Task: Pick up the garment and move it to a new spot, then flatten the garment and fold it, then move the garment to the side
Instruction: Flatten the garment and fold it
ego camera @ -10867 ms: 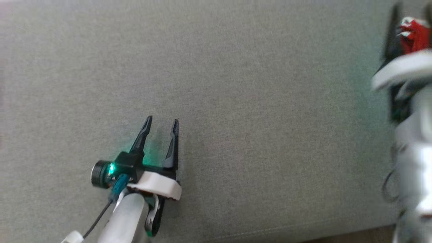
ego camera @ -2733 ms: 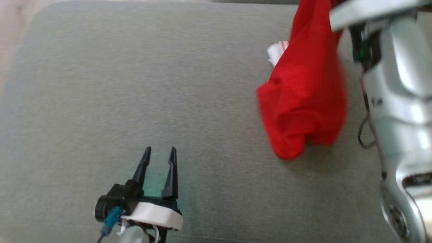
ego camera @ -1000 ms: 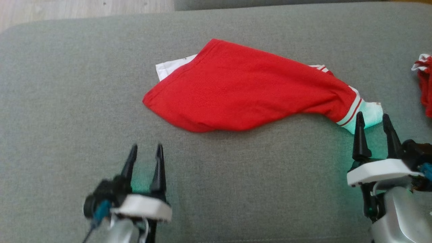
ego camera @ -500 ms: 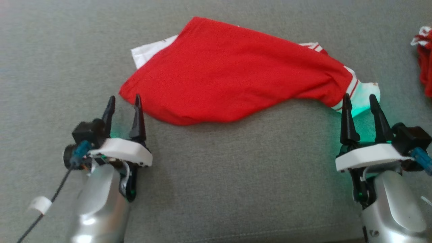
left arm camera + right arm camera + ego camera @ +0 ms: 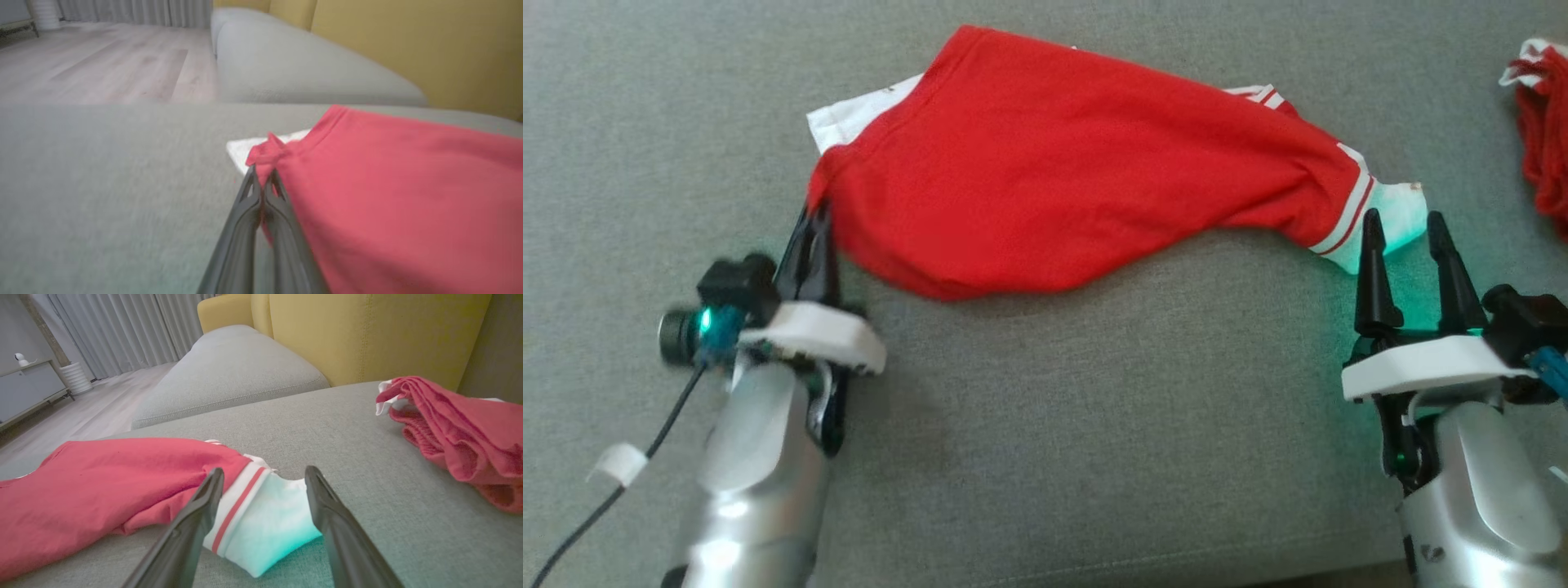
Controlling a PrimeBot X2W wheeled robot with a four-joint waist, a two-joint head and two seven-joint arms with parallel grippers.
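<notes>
Since the frame half a second before, the left claw point(image 5: 814, 220) had reached the near-left corner of the garment point(image 5: 1078, 180) and pinched shut on it. The right claw point(image 5: 1403, 217) stood wide, straddling the white cuff point(image 5: 1396, 220). The garment lay rumpled mid-cushion point(image 5: 1094, 425). Once the right claw closed too, flattening could probably begin.

Grey sofa point(image 5: 1045, 457) — red bundle point(image 5: 1543, 139) (crumpled)

Soft, even indoor light.
Green glow by right gripper point(image 5: 1403, 217); left wrist view blurred, esp. edges; faint shadow under garment point(image 5: 1078, 171).
</notes>
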